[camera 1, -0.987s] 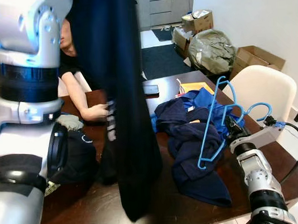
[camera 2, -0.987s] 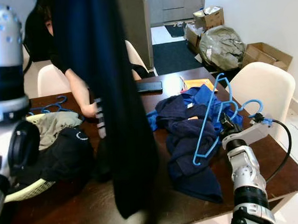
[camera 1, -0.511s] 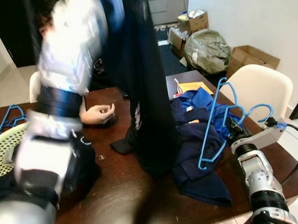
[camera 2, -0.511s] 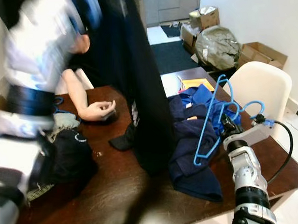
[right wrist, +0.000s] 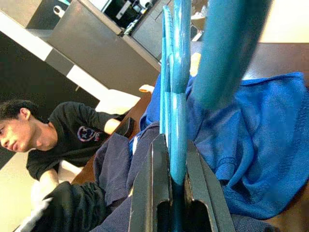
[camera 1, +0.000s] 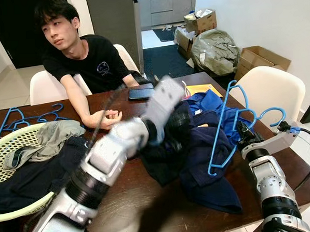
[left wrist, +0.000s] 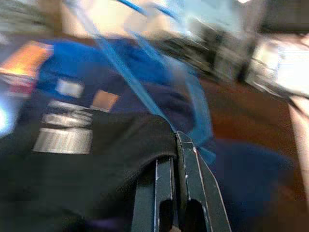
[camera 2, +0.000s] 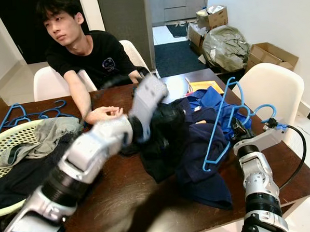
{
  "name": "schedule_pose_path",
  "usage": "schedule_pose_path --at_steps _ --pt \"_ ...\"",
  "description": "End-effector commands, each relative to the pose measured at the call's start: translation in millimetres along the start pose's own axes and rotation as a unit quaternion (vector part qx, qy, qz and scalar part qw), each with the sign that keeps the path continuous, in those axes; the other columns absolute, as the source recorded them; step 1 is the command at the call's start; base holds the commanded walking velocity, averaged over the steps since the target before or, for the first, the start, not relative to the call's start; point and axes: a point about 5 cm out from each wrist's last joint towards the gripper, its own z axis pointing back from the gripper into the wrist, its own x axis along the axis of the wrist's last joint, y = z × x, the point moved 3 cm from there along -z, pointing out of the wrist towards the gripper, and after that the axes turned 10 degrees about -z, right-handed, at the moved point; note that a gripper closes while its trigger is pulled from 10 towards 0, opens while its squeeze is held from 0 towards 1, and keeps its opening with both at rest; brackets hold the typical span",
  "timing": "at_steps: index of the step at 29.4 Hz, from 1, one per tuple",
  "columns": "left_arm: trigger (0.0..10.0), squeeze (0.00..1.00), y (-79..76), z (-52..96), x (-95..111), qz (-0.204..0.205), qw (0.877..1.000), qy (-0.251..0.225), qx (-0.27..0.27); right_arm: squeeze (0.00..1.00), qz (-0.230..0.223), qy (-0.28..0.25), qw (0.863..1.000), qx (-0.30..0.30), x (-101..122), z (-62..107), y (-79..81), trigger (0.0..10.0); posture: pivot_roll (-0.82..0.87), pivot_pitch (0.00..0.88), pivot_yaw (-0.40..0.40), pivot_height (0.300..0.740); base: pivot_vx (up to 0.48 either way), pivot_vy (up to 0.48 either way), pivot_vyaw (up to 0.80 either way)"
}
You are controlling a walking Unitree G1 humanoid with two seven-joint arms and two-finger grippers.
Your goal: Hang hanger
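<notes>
In the left eye view, the robot's left arm stretches, blurred, across the dark wooden table [camera 1: 149, 210] with the left gripper [camera 1: 173, 137] buried in a black garment [camera 1: 165, 162] that lies on the heap of clothes at the middle of the table. The right gripper [camera 1: 243, 133] sits at the table's right edge and holds a blue hanger [camera 1: 224, 124] upright, its hook curling over toward the cream chair [camera 1: 270, 91], its frame standing over the dark navy garment [camera 1: 207, 168] and the bright blue garment [camera 1: 209, 104]. A person in a black T-shirt [camera 1: 87, 65] sits on the far side with one hand [camera 1: 107, 118] resting on the table beside a phone [camera 1: 141, 94]. A pale laundry basket [camera 1: 14, 149] with clothes in it sits at the table's left end, and more blue hangers [camera 1: 25, 116] lie just behind it. In the left wrist view, the black fingers [left wrist: 166, 186] are pressed together on a fold of the black garment, with the blue hanger blurred beyond. In the right wrist view, the fingers [right wrist: 153, 193] are clamped on the hanger's blue bar, with the blue clothes and the seated person beyond them.
</notes>
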Motion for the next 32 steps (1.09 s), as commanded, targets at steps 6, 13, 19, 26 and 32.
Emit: schedule_pose_path --at_steps 6,13,19,26,32 --pt "10.0 0.0 -62.4 14.3 -30.8 0.002 0.983 0.046 -0.176 0.0 -0.003 0.005 1.0 -0.001 -4.6 0.1 0.3 10.0 -0.01 0.0 0.03 0.74 0.0 0.0 0.0" --pt "10.0 0.0 -79.0 21.8 -16.7 0.051 0.972 -0.004 -0.23 0.0 -0.005 0.01 1.0 0.0 -6.6 0.0 -0.2 10.0 -0.01 0.0 0.03 0.74 0.0 0.0 0.0" --pt "10.0 0.37 -81.5 17.9 -16.1 0.065 0.972 -0.016 -0.226 0.0 -0.004 0.011 1.0 0.0 -7.0 0.4 -0.4 10.0 -0.01 0.0 0.03 0.74 0.0 0.0 0.0" --pt "10.0 1.0 -67.2 22.0 -4.6 0.1 0.975 -0.06 -0.188 0.0 -0.004 0.01 1.0 -0.001 -6.1 0.8 -0.4 10.0 -0.01 0.0 0.03 0.74 0.0 0.0 0.0" --pt "10.0 1.0 -57.2 36.1 -16.1 0.072 0.982 -0.025 -0.173 0.0 -0.005 0.011 1.0 0.0 -5.9 0.9 -0.6 10.0 -0.01 0.0 0.028 0.74 0.0 0.0 0.0"
